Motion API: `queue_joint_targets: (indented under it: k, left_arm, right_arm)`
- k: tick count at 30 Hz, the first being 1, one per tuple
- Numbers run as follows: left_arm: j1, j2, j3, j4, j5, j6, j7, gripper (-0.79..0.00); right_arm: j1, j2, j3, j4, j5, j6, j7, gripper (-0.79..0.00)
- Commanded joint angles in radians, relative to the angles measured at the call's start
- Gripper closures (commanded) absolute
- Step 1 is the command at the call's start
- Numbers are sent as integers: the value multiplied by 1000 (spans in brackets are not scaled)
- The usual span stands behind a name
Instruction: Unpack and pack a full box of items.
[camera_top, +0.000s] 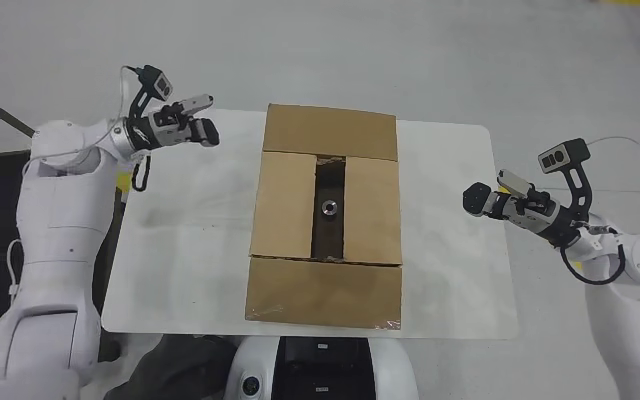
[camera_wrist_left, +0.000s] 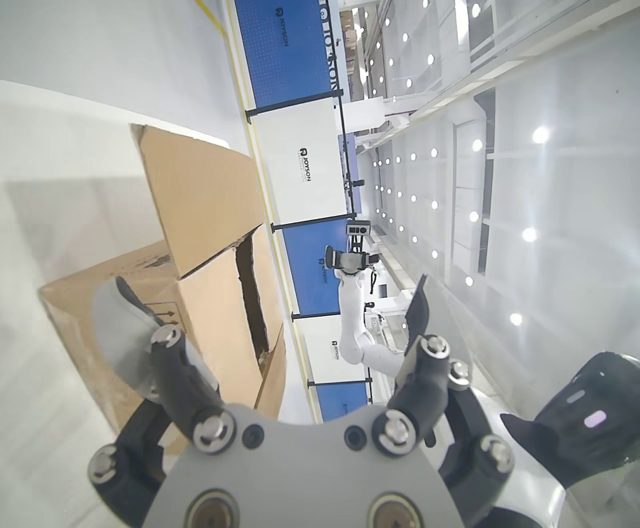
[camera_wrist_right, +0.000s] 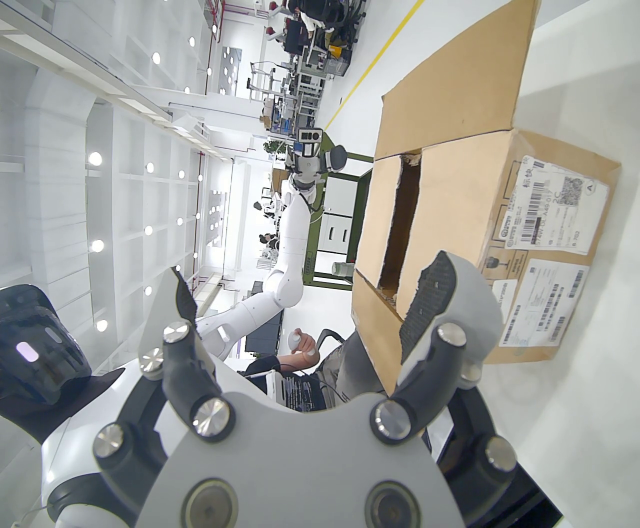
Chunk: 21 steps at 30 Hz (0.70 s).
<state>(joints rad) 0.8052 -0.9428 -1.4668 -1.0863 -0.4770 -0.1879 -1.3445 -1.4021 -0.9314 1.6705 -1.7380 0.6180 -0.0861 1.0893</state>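
Our left gripper (camera_top: 212, 115) and right gripper (camera_top: 482, 187) hang spread wide, empty, flanking the cardboard box (camera_top: 325, 130) mid-way along the table (camera_top: 450, 250). We'd judge its inner flaps (camera_top: 285, 205) light but bendy, best pinched at their facing edges.

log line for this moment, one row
left gripper open, empty | right gripper open, empty | box between them, inner flaps ajar | round item visible in gap

left gripper (camera_top: 205, 118) held out wide, jaws apart, right gripper (camera_top: 486, 190) held out wide, jaws apart
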Motion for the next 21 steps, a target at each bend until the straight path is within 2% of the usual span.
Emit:
queue_joint_targets:
  k: [1, 5, 12, 21]
  left_arm:
    - [7, 10, -31, 21, -4, -31, -34, -785]
    - [9, 28, -91, 67, -17, -79, -98, -785]
    - [-10, 56, -163, 147, -51, -81, -190, -785]
    - [11, 93, -172, 125, -70, -96, -191, -785]
  right_arm:
    - [0, 0, 0, 0, 0, 0, 0, -785]
    - [0, 0, 0, 0, 0, 0, 0, -785]
    - [0, 0, 0, 0, 0, 0, 0, -785]
    - [0, 0, 0, 0, 0, 0, 0, -785]
